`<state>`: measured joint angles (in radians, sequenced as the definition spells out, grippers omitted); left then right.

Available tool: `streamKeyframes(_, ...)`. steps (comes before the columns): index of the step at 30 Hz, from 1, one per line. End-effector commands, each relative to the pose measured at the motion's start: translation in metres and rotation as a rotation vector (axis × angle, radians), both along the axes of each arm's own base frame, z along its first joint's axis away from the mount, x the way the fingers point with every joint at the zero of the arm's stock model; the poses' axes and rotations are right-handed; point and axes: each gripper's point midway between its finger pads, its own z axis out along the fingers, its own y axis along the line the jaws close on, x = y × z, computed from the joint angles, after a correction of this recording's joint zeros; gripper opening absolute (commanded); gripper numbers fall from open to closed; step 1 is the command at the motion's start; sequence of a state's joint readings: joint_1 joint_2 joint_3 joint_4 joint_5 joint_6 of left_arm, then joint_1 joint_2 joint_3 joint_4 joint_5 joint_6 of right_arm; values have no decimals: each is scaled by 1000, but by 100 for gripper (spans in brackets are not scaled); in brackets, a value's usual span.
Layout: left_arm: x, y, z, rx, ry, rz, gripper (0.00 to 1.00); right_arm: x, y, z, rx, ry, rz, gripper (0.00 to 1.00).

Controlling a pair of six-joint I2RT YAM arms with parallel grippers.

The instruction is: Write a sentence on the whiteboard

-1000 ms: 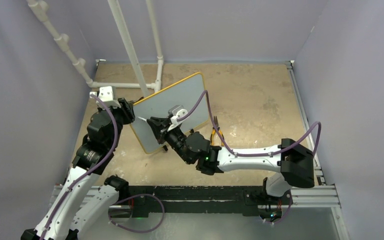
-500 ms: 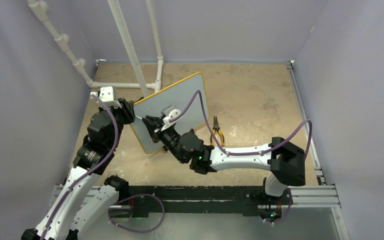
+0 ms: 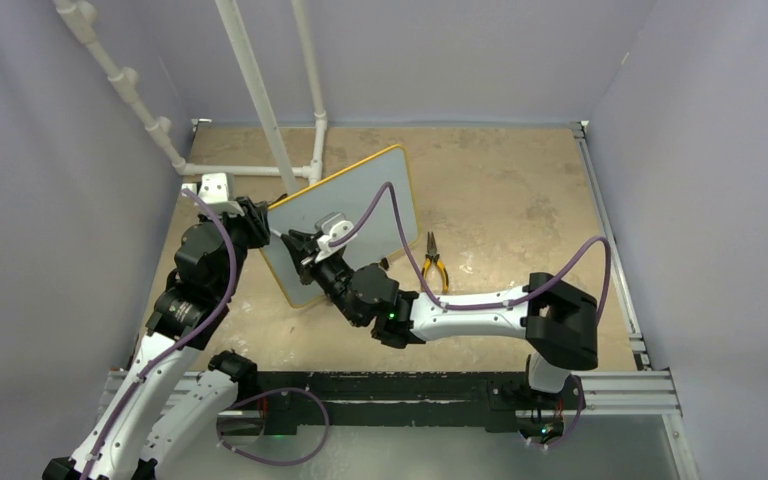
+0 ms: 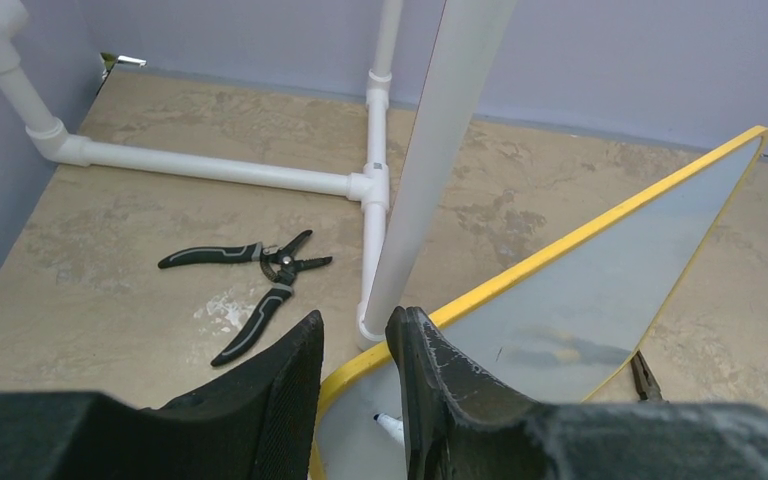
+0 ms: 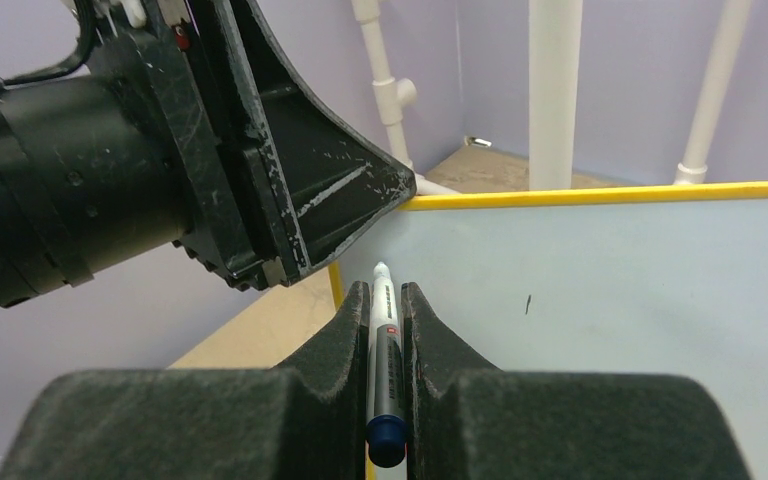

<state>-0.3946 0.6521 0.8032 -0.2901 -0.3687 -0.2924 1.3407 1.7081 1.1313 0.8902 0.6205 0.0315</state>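
The whiteboard (image 3: 360, 195) stands tilted on the floor, pale grey with a yellow frame (image 4: 580, 235). No sentence shows on its face (image 5: 610, 300), only one short dark tick (image 5: 527, 303). My right gripper (image 5: 385, 290) is shut on a white marker (image 5: 384, 340) with a blue end, its tip at the board near the upper left corner. The tip also shows in the left wrist view (image 4: 388, 424). My left gripper (image 4: 355, 318) sits astride the board's yellow edge at that corner, its fingers a little apart with a gap showing between them. From above, both grippers meet at the board's left end (image 3: 285, 238).
A white pipe frame (image 3: 260, 100) rises just behind the board, with one post (image 4: 430, 150) close to my left fingers. Black-and-grey pliers (image 4: 255, 280) lie on the floor behind the board. Yellow-handled pliers (image 3: 433, 262) lie to its right. Purple walls close in all round.
My right arm has slid left along the board, carrying the marker towards the left corner and uncovering the yellow-handled pliers. The left arm and the board have stayed in place.
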Motion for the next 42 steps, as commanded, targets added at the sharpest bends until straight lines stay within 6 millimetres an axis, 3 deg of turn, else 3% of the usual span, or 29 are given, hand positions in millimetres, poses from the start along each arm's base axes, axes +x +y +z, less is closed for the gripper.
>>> streamKeyframes(1,1,-5,-9,14,18,-30,31,6,-5,29,72,-25,-43,0)
streamKeyframes(27,1,-5,-9,13,13,-32,31,5,-13,-27,-32,68,-55,0)
streamKeyframes(34,1,-5,-9,14,15,-32,31,4,-13,-33,-48,77,-51,0)
streamKeyframes(42,1,-4,-9,14,14,-31,31,11,-29,-30,-20,90,-123,0)
